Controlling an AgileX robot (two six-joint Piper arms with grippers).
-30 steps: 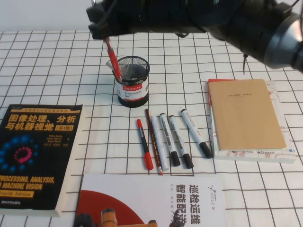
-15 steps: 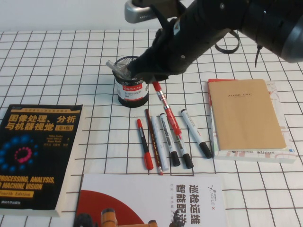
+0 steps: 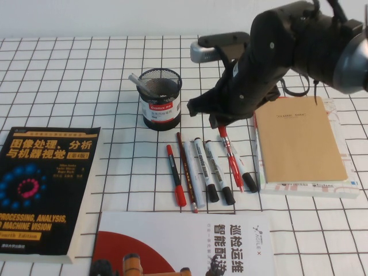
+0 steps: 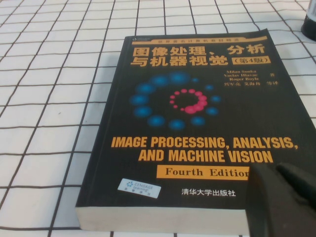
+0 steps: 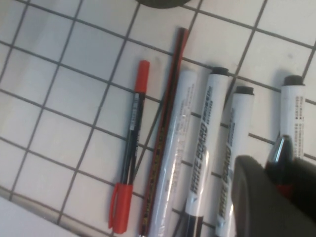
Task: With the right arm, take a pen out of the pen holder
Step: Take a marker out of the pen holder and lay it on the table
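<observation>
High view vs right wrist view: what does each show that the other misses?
High only: black book, notebook. Right wrist only: readable WHITE BOARD print on markers. Both: right gripper clamping the red pen above the markers, plus pencil. Left gripper is in neither; left wrist view has it by the black book's corner.

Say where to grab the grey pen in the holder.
Grip the grey pen by its exposed end, leaning left past the holder rim; likely come from above-left. Right gripper holds the red pen above the markers; left gripper over the black book.
</observation>
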